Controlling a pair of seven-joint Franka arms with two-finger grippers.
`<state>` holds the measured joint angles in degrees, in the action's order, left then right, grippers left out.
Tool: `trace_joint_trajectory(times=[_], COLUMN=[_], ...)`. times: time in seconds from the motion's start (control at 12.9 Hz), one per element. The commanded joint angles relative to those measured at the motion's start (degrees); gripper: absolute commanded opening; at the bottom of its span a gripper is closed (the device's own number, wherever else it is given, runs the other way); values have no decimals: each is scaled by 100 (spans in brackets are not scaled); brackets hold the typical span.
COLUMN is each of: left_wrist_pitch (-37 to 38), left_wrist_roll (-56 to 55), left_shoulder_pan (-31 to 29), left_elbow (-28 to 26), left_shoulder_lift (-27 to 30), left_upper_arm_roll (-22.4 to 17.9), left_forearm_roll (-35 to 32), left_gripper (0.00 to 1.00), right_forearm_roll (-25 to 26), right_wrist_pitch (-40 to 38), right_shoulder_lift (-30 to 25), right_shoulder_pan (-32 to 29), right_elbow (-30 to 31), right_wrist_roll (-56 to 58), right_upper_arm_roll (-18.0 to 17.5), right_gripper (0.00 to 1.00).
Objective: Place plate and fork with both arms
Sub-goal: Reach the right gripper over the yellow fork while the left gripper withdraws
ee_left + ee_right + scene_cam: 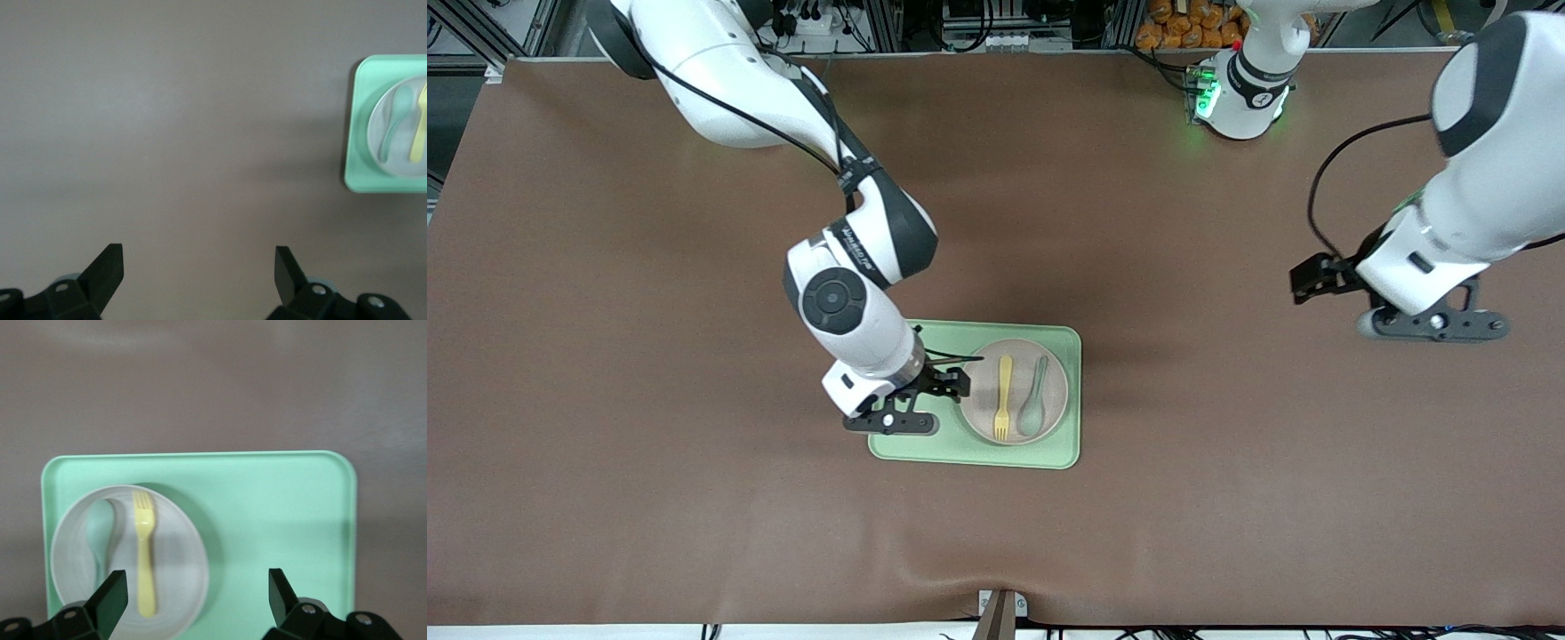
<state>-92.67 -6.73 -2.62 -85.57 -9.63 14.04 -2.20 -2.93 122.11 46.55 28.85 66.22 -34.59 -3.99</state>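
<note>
On the brown table covering that spans the whole work surface, you have two white jointed arms. The right arm reaches down to the rectangular pale green plastic tray; the left arm waits well apart, over bare covering toward its own end of the table.

The tray lies near the middle of the table. The round off-white plate with a slightly raised rim rests on it, in the half toward the left arm's end. The tray's other half is bare and lies under the right gripper.

Two utensils lie side by side on the plate, close together; you cannot tell whether they touch. The small pale yellow plastic fork is on the side toward the right gripper. Its long axis runs from far to near, with the tines at the end nearer the front camera. A pale green plastic spoon lies parallel to it.

The right gripper hovers over the bare half of the tray, just beside the plate's rim. Its jaws stand spread and hold nothing; the right wrist view shows both fingertips apart, with fork and plate ahead of them. The left gripper is likewise released and empty.

Judged from this layout, the right arm is much the nearer. A grasp on the fork would call for jaws closing across the handle, at right angles to its long axis.
</note>
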Motion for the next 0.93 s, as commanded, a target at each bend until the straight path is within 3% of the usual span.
trace_joint_trajectory(times=[0.0,0.31,0.54,0.85], left_wrist_pitch=[302,311,338,469], left_wrist_roll=[461,400,418,400], left_shoulder_pan=[-274,-274,-318,-309], left_elbow=[-57,-65,-57,-65], left_shoulder_lift=[312,321,409,558], left_upper_arm_roll=[28,46,37,28], left_forearm_roll=[-34,-26,9,141], left_gripper=[100,100,100,100], right_forearm_roll=[99,108,108,117], right_wrist_pitch=[67,208,208,330], right_shoulder_lift=[574,934,1435,1541], right_shoulder_pan=[225,524,1007,1035], right_elbow=[-750,-864,-1286,-1295], right_wrist_roll=[-364,-452,-751,-707], right_upper_arm_roll=[73,144,608,636], right_gripper=[87,78,76,62])
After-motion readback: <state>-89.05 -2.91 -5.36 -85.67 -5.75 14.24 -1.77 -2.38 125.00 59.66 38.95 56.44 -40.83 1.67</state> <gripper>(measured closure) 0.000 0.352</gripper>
